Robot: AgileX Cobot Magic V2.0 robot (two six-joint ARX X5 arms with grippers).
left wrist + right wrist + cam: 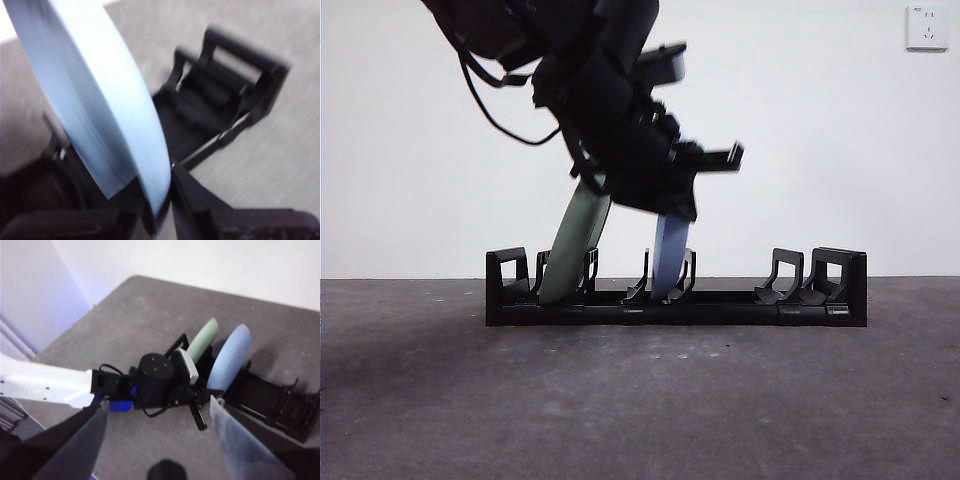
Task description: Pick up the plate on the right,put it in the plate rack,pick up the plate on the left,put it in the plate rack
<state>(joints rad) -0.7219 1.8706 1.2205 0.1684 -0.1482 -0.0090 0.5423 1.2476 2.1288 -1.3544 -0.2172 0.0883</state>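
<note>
Both plates were already in the plate rack point(675, 305): the green plate point(575, 250) leaned in a slot toward the rack's 9 o'clock end, the blue plate point(669, 257) stood near the middle. The left gripper point(162, 207) clamped the blue plate's rim, so only letting go seemed left. The right gripper point(157, 440) hung high above the table, jaws spread, holding nothing

Grey speckled table point(640, 400) with the black plate rack point(720, 305) directly on it
</note>
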